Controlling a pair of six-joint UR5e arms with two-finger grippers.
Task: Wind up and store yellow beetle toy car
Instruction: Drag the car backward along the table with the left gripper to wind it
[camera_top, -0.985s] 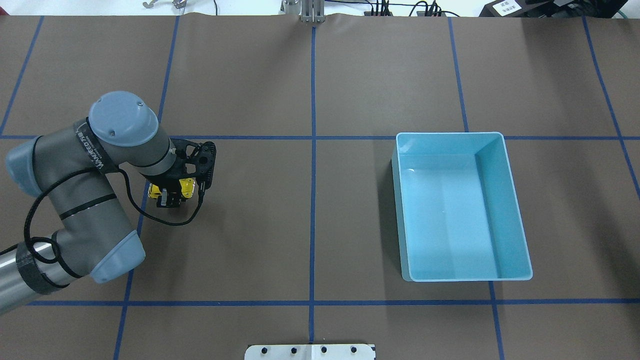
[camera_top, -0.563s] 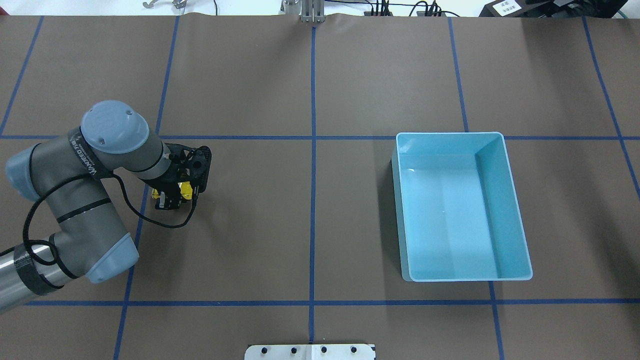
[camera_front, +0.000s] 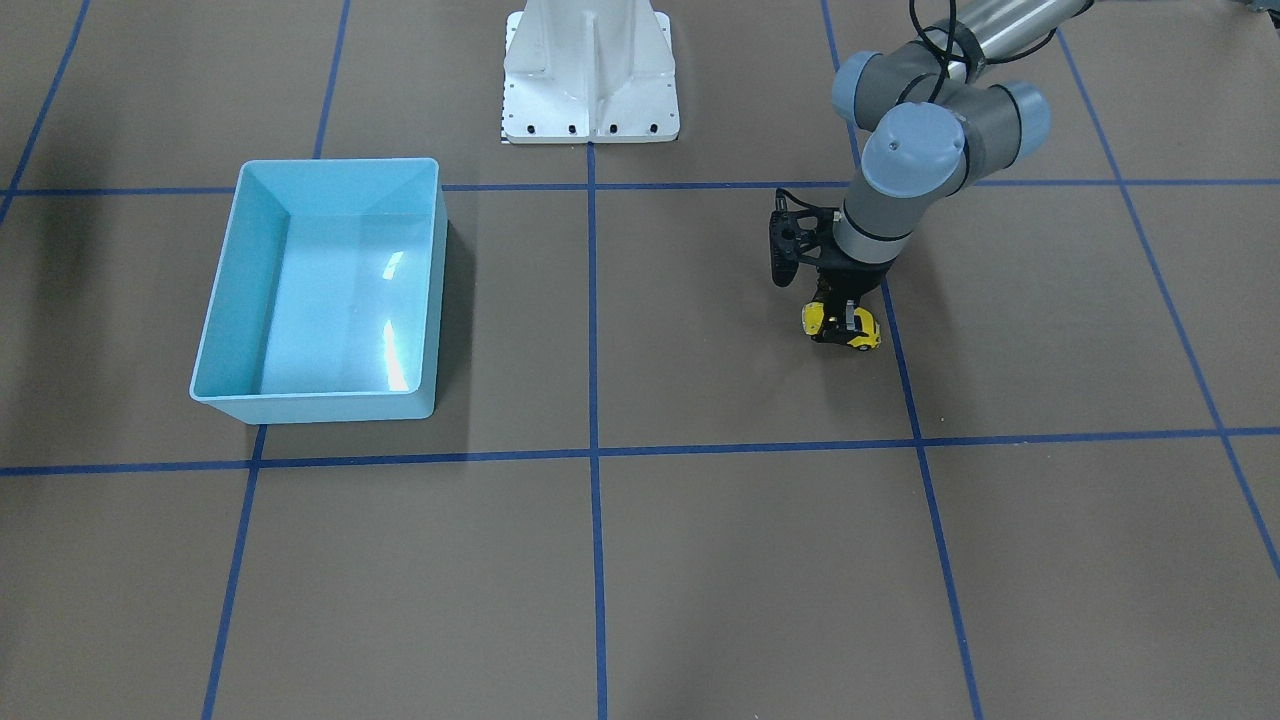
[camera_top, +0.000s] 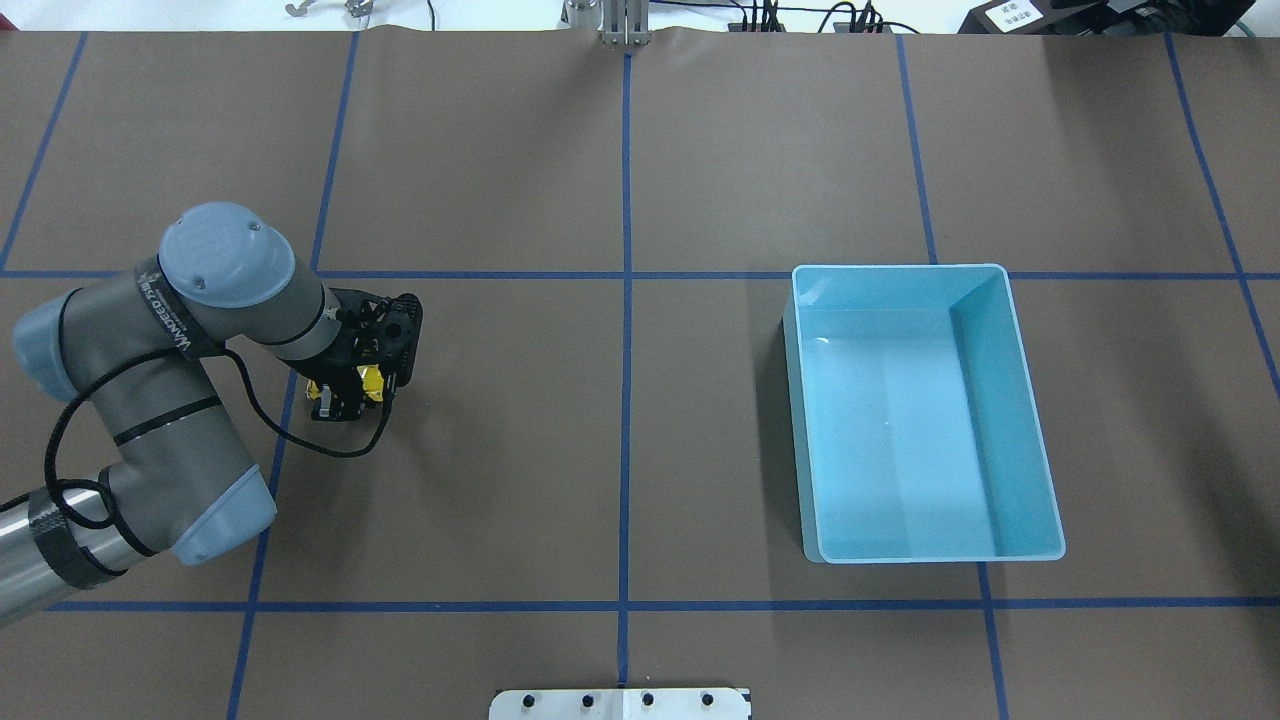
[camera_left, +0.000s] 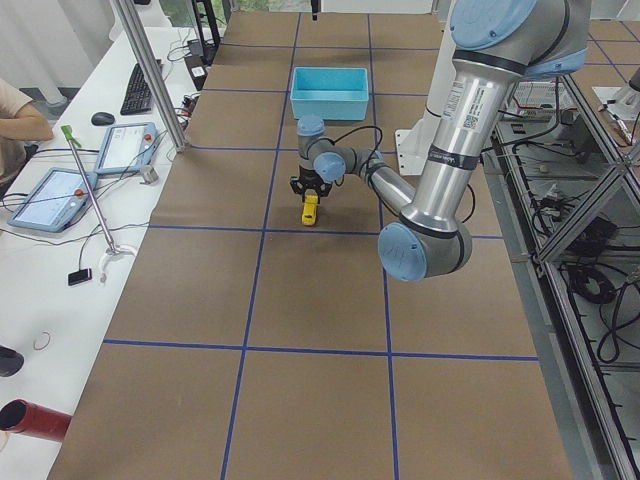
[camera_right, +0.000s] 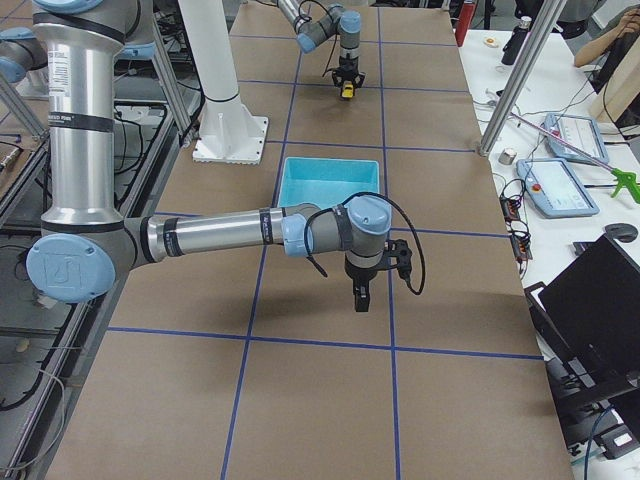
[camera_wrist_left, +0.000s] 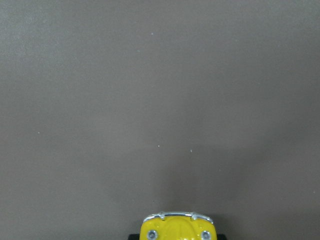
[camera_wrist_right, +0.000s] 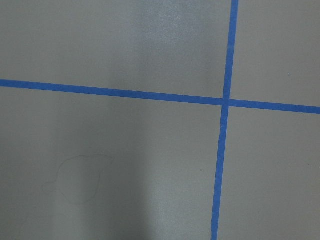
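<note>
The yellow beetle toy car (camera_front: 842, 327) sits on the brown table, left of the middle in the overhead view (camera_top: 372, 378). My left gripper (camera_front: 846, 322) points straight down and is shut on the car, a finger on each side, wheels at table level. The car's chrome-bumpered end shows at the bottom of the left wrist view (camera_wrist_left: 176, 227). It also shows in the exterior left view (camera_left: 310, 208) and, far off, in the exterior right view (camera_right: 346, 91). My right gripper (camera_right: 358, 300) hangs above the table near the bin; I cannot tell if it is open or shut.
The light blue bin (camera_top: 900, 268) stands on the robot's right side, with nothing in it; it also shows in the front-facing view (camera_front: 340, 162). Blue tape lines (camera_wrist_right: 222, 102) cross the brown table. The robot's white base (camera_front: 590, 70) stands at the table's edge.
My left gripper, with the car in it, has come down a short way, then held still. The bin has not moved.
</note>
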